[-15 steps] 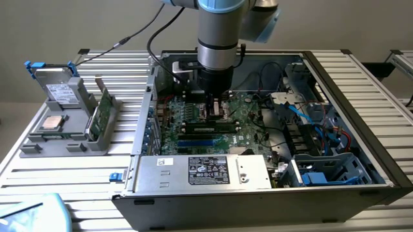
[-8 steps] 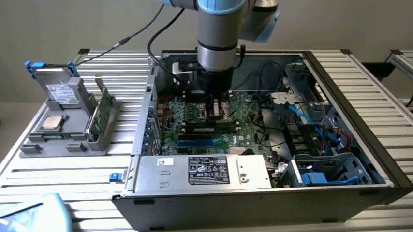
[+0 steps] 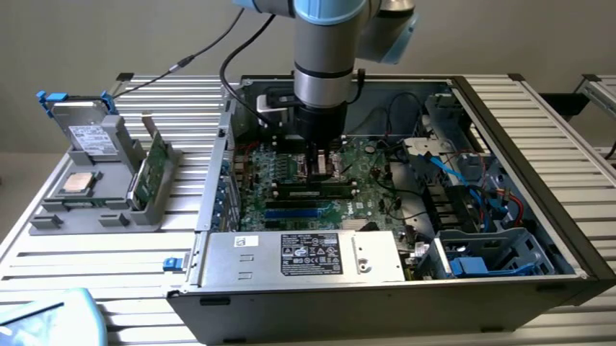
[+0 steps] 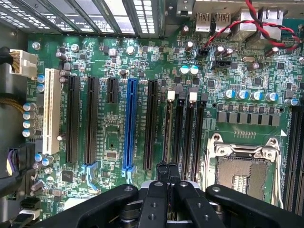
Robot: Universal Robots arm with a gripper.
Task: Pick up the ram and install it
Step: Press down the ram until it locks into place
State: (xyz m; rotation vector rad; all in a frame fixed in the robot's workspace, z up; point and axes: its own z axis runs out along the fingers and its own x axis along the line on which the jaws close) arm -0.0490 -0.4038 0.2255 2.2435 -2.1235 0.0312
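The ram (image 3: 313, 192), a narrow green stick with black chips, stands in a black slot on the motherboard (image 3: 288, 173) inside the open computer case. In the wrist view the ram (image 4: 167, 133) shows edge-on in the slot nearest the black expansion slots, with a white latch at its far end. My gripper (image 3: 322, 170) points straight down over the board, right at the stick. The gripper (image 4: 167, 170) is shut, its two black fingers pressed together over the ram's top edge. Whether they touch it I cannot tell.
Three more memory slots (image 4: 190, 133) and the bare CPU socket (image 4: 244, 171) lie beside the ram. The power supply (image 3: 303, 256) fills the case's near side; blue and red cables (image 3: 481, 194) run on the exterior view's right. A rack (image 3: 97, 187) outside holds a bracketed green card (image 3: 149, 169).
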